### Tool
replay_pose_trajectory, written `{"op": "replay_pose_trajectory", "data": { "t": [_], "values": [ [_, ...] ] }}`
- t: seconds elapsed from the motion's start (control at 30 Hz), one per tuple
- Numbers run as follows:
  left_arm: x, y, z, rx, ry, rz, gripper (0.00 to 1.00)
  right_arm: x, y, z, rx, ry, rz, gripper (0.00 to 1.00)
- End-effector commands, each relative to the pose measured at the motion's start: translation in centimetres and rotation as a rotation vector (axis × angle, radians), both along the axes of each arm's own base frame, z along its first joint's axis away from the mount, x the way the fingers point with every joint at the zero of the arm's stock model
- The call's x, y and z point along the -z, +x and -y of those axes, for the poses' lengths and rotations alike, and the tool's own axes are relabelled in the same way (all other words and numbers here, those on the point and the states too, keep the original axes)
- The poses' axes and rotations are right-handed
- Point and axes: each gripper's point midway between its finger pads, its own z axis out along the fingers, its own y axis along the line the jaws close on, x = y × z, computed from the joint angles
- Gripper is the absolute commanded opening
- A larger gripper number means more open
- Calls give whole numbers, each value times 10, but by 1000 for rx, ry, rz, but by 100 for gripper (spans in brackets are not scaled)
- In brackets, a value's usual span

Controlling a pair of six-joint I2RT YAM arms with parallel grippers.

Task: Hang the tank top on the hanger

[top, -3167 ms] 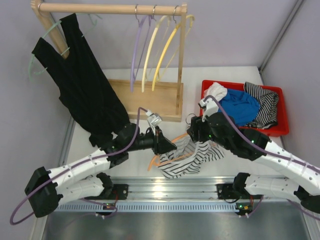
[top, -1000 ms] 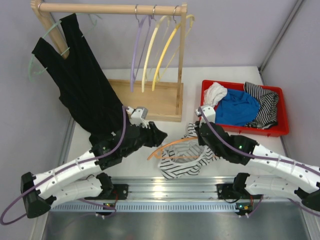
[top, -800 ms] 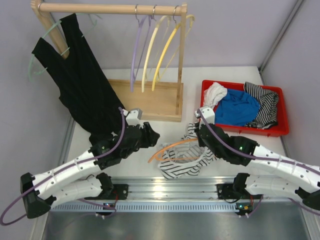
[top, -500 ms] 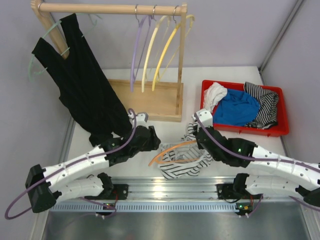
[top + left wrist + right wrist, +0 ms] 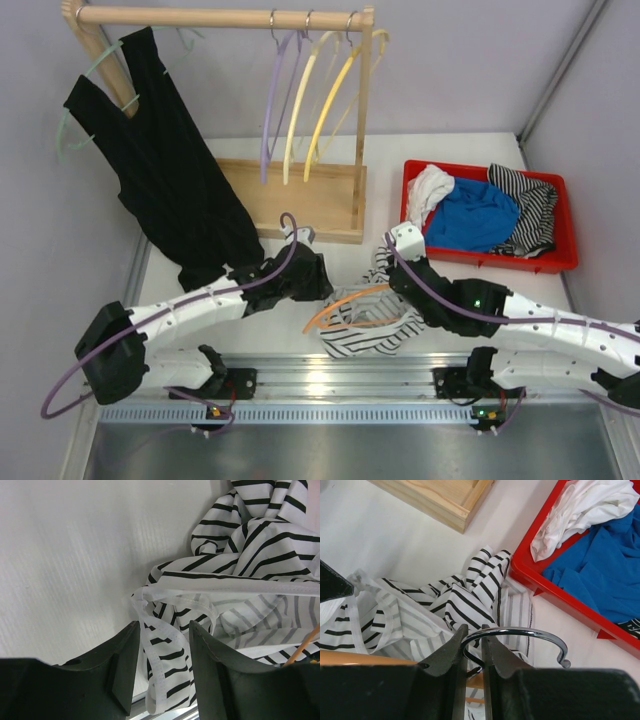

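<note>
Far-left corner: plain black tank top, matte soft fabric, hanging on the light wooden rack. Its hem is hidden behind my left arm.

Left gripper: black plastic fingers spread apart, low over the white, faintly ribbed tabletop near the middle of the near edge. A wide hemmed strap of the white tank top with thin black stripes lies loose in the gap, not pinched. Can't tell if either pad touches it. The strap's end is visible near the bottom of the wrist view. From above, my fingertips are hidden under the wrist.

The tank top is a crumpled, creased heap on the table by the near edge at mid-width, between my two grippers. Thin orange plastic hanger lies across it. One curved arm sticks out left of the heap and the lower bar shows over the fabric. Can't tell whether it runs through an opening or just sits on top.

Right gripper: fingers pressed together on the stem of the hanger's shiny metal hook. The hook curls out past the tips, over striped fabric. The grip point is dark and hard to make out.

Right edge: red plastic bin holding blue cloth, white cloth and a bolder striped garment, all bunched, shapes unclear.
</note>
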Motion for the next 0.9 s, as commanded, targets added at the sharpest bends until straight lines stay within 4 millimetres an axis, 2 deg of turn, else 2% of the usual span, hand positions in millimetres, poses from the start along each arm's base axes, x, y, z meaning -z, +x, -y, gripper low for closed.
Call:
{"op": "replay_pose_trajectory", "data": {
  "t": [0.0,0.3,0.47,0.6,0.73,0.87],
  "values": [
    [-5,4,20,56,-64,-3,49,-23,3,-3,25,48,45,0],
    [9,6,23,60,-15,-52,45,-26,2,-1,34,52,53,0],
    [15,11,22,47,14,-51,38,-25,2,-1,37,52,52,0],
    [9,16,25,57,15,-32,35,-27,2,-1,38,51,54,0],
    [7,21,25,60,36,-22,43,-28,2,1,43,50,57,0],
    [12,25,20,54,78,-27,42,-28,2,2,46,53,55,0]
  ]
}}
